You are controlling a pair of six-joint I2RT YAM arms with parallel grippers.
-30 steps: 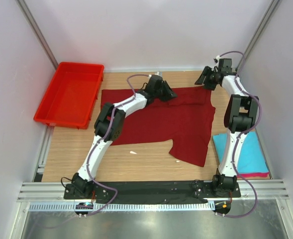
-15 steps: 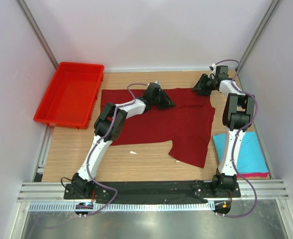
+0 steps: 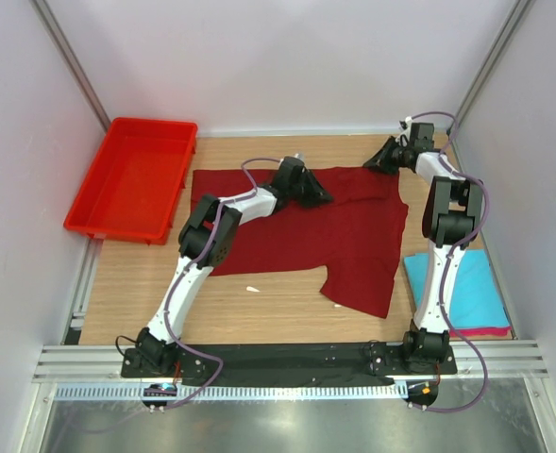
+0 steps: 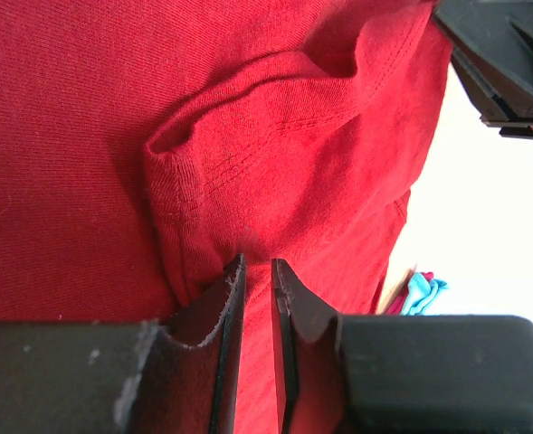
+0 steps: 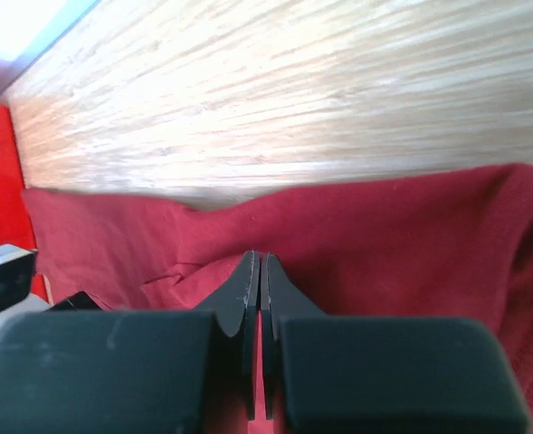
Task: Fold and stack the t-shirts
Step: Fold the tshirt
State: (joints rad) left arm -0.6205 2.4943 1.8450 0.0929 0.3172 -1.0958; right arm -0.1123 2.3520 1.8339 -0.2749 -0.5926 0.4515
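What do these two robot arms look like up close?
Each is a chain of white tubular links, left arm and right arm alike, with chunky black joints and a black base. A thin purplish-grey cable loops alongside. The left gripper and right gripper are black, each with two thin, tapering fingers. No markings are legible.

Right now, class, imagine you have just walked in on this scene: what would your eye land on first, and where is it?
The maroon t-shirt spread across the middle of the table, with the left pincer closed on cloth well inside it and the right pincer on cloth at its far edge. Next comes the bright red tray at the far left corner, then a folded turquoise t-shirt at the near right.
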